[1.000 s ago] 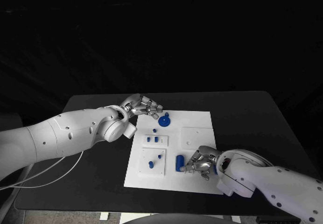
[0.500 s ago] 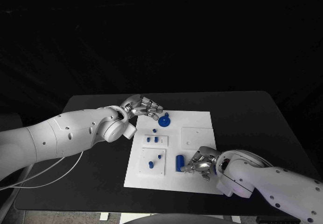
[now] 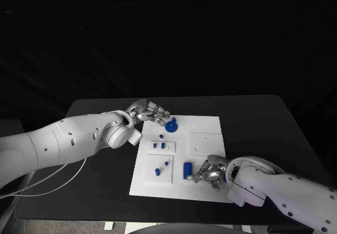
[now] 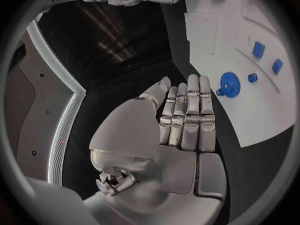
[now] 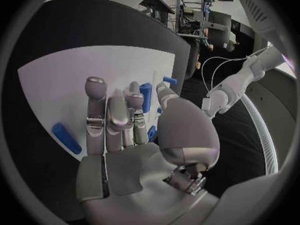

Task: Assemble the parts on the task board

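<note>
Black surface (image 3: pixel 267 126) under dark surroundings, carrying the white task board (image 3: pixel 207 190) at its middle.

Nearest, at the board's near right part: right hand (image 3: pixel 209 171), palm down over the plate, fingers (image 5: pixel 97 102) extended side by side and slightly bent in the right wrist view, thumb off to the side. Holding nothing visibly; a small blue piece (image 5: pixel 152 133) showing just by the thumb's base, contact not clear. Just beside the fingertips, toward the board's centre: an upright-lying blue cylinder (image 3: pixel 187 169), oblong, flat on the plate. Also in the right wrist view, a second blue bar (image 5: pixel 65 138) lying on the white plate on the other side of the hand.

Left of the cylinder, on a raised white block: two small blue parts (image 3: pixel 158 171), one nearer, one a bit farther.

Farther up the board: another white block with two short blue pegs (image 3: pixel 161 145) standing side by side. Beyond that, a tiny blue part (image 3: pixel 161 136), then a blue round disc (image 3: pixel 171 128) with a small knob, near the board's far left corner.

Farthest: left hand (image 3: pixel 149 112), at the board's far left corner, fingers (image 4: pixel 187 110) straight and pressed together, flat and empty, close beside the disc but apart from it.
</note>
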